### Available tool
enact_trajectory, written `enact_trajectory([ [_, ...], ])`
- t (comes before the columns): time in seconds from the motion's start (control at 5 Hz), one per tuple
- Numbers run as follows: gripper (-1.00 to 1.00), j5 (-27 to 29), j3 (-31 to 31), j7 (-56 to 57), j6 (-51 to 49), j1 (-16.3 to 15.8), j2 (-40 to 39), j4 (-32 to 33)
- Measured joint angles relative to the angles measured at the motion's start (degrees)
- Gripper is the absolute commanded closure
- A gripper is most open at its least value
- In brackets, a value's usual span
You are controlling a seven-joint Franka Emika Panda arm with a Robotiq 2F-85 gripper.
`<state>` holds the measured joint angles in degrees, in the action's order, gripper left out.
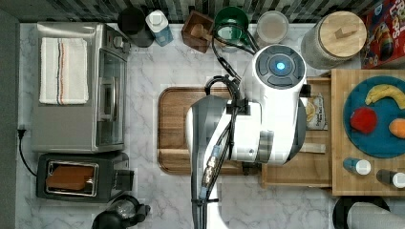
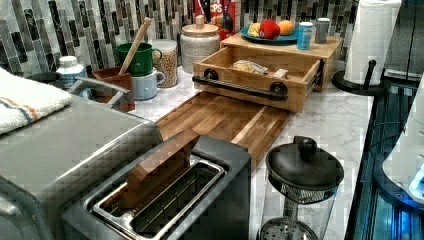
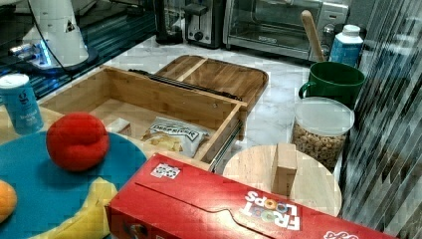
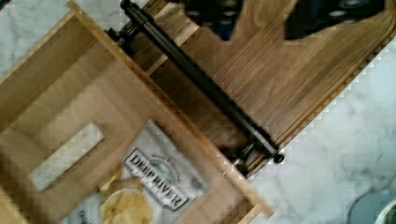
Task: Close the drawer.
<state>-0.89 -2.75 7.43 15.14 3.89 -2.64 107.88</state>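
The white marble counter [image 1: 157, 191] holds everything. The big white robot arm [image 1: 267, 105] hangs over the middle of it in the top view and covers part of the brown wooden tray [image 3: 219, 74] and part of the drawer [image 2: 250, 75]. A silver toaster oven [image 1: 76, 86] with a striped towel [image 1: 63, 70] on top sits at the top view's left, and a black toaster [image 1: 71, 177] is just below it in the top view. The drawer is pulled out of its wooden stand and is open. Its front rests right by the edge of the brown tray. A long black bar handle [image 4: 201, 81] runs along the drawer's front. On the stand's top is a blue plate [image 1: 377, 138] with a red fruit [image 3: 77, 141], a banana [image 1: 384, 93] and an orange fruit [image 1: 397, 128]. Inside the drawer lie a bag of chips [image 3: 174, 135] and a small pale block [image 4: 65, 156]. In the wrist view the two dark fingers [image 4: 212, 14] sit apart, let go of everything, above the brown tray and near the handle, not touching it.
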Motion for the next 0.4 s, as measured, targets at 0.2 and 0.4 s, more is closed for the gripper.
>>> enact_trajectory([
  [0.2, -1.0, 0.23, 0.88, 1.81, 0.01, -0.07, 0.0, 0.84],
  [0.4, -1.0, 0.23, 2.08, 6.05, 5.12, -0.66, 0.37, 4.2],
])
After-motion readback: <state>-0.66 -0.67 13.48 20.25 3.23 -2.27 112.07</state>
